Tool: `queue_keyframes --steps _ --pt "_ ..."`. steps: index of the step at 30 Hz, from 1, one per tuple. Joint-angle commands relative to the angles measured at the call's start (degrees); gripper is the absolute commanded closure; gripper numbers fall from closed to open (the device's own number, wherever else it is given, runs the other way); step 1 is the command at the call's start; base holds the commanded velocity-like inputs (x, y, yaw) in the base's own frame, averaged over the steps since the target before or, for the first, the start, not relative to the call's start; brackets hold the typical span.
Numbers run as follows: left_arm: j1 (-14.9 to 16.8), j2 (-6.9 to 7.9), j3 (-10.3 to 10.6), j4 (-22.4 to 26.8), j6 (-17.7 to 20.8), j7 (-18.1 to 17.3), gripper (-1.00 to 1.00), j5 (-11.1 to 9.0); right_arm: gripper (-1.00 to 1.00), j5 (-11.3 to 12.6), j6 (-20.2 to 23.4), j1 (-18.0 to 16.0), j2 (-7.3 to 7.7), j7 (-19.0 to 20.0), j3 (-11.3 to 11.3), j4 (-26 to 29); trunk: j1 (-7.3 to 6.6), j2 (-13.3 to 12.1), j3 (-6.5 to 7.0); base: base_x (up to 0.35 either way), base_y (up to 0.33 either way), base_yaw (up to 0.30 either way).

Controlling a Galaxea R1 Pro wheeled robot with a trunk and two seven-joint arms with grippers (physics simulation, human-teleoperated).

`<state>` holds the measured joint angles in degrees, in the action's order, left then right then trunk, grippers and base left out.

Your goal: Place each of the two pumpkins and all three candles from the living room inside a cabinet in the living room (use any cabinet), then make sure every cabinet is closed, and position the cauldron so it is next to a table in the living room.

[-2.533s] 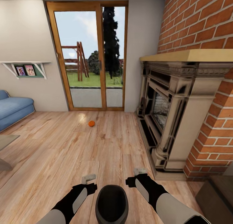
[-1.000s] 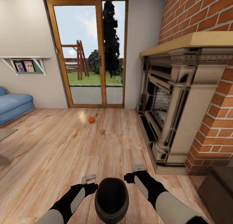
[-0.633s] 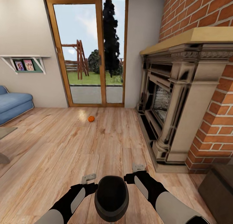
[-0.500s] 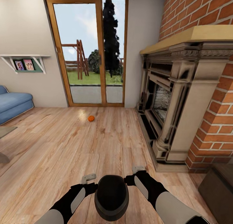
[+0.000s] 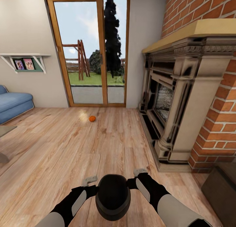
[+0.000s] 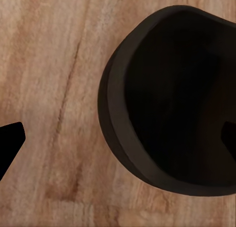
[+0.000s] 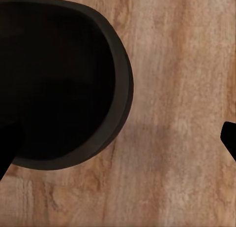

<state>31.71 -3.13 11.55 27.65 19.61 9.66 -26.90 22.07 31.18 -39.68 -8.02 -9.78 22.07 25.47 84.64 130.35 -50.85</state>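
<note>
Evidently both claws — left claw, right claw — are open at the cauldron; one pumpkin sits on the floor ahead.

Fireplace nearer; sofa further left

Bright daylight from the glass door; edges perhaps slightly warped.

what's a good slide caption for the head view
Black cauldron between both arms over the wood floor, a lone pumpkin ahead near the glass door, carved fireplace on the right.
</note>
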Motion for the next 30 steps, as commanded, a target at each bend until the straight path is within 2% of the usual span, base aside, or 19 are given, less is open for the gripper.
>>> queue_keyframes --steps 1,24,30 --pt "0.02 0.05 0.4 0.12 0.18 0.54 -1.0 -0.6 -1.0 0.6 0.19 -0.04 0.05 -0.5 0.43 0.05 0.21 0.44 -0.24 0.0 0.0 0.0" --pt "0.02 -0.11 0.4 0.12 0.08 0.62 -1.0 -0.6 -1.0 0.52 0.11 -0.04 0.11 -0.41 0.43 0.07 5.27 9.67 -4.37 0.0 0.0 0.0" --pt "0.02 -0.33 0.48 0.12 0.03 0.54 -1.0 -0.64 -1.0 0.52 0.11 -0.04 0.11 -0.41 0.43 0.09 5.27 9.67 -4.37 0.0 0.0 0.0"
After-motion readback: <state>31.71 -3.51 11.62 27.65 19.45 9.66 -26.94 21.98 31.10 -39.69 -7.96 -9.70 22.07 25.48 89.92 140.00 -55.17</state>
